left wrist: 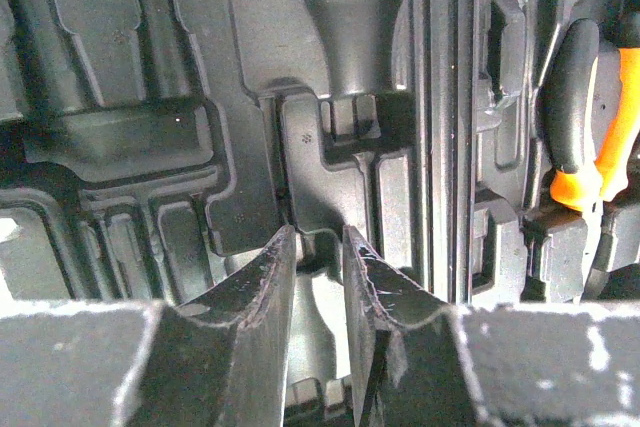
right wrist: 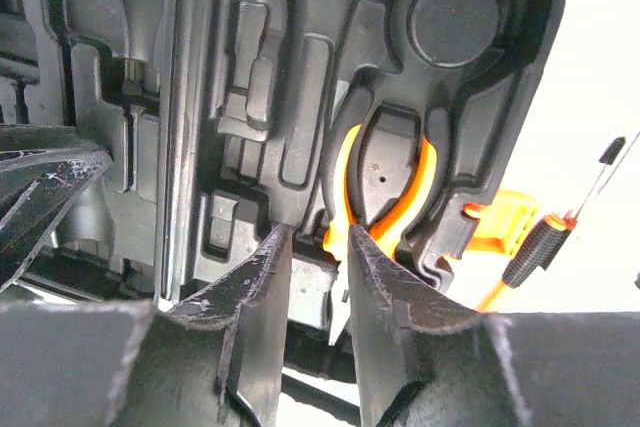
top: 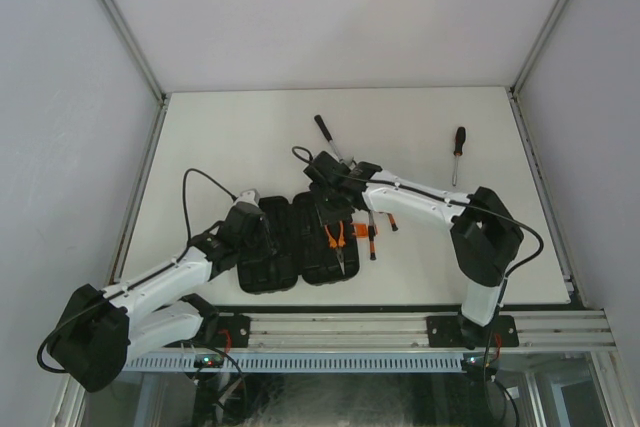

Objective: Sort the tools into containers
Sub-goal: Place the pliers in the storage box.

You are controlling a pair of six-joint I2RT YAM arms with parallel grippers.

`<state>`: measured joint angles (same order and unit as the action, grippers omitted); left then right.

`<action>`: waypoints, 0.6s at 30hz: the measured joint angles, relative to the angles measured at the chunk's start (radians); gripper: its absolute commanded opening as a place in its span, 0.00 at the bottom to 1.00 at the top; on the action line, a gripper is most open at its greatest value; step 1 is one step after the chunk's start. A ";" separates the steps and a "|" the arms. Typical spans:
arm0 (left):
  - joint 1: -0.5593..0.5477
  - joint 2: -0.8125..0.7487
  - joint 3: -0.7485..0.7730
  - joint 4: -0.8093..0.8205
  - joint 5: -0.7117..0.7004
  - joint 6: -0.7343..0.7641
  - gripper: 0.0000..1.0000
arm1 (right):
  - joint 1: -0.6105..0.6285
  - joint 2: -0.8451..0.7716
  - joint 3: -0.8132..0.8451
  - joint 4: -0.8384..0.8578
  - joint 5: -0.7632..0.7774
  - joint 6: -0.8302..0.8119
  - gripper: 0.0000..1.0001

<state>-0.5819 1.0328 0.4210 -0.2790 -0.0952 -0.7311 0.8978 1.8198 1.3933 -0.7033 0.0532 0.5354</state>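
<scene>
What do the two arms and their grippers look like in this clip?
The left arm and right arm have white links with bulky black joints, and thin black cables loop along them. The left gripper and right gripper have dark, wedge-shaped fingers with pale scuffs.

Black tool case, orange-handled pliers

Pretty plain setup: a flat white rectangular tabletop fills the middle of the frame, boxed in by smooth pale grey wall panels at the top and both sides. Thin silver metal posts slant through the upper corners, and a ribbed silver aluminium rail crosses the bottom. Soft, even light.
</scene>
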 measured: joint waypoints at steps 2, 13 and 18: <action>0.000 0.000 0.000 0.000 0.001 0.000 0.30 | 0.008 -0.016 0.000 -0.006 0.026 0.002 0.29; 0.000 0.000 0.000 0.000 0.002 0.000 0.31 | 0.028 0.000 -0.040 -0.071 0.098 0.052 0.32; 0.000 0.000 0.000 0.000 0.002 0.000 0.31 | 0.030 0.029 -0.040 -0.070 0.084 0.053 0.32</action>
<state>-0.5819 1.0328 0.4210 -0.2790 -0.0937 -0.7311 0.9276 1.8484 1.3529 -0.7734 0.1368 0.5880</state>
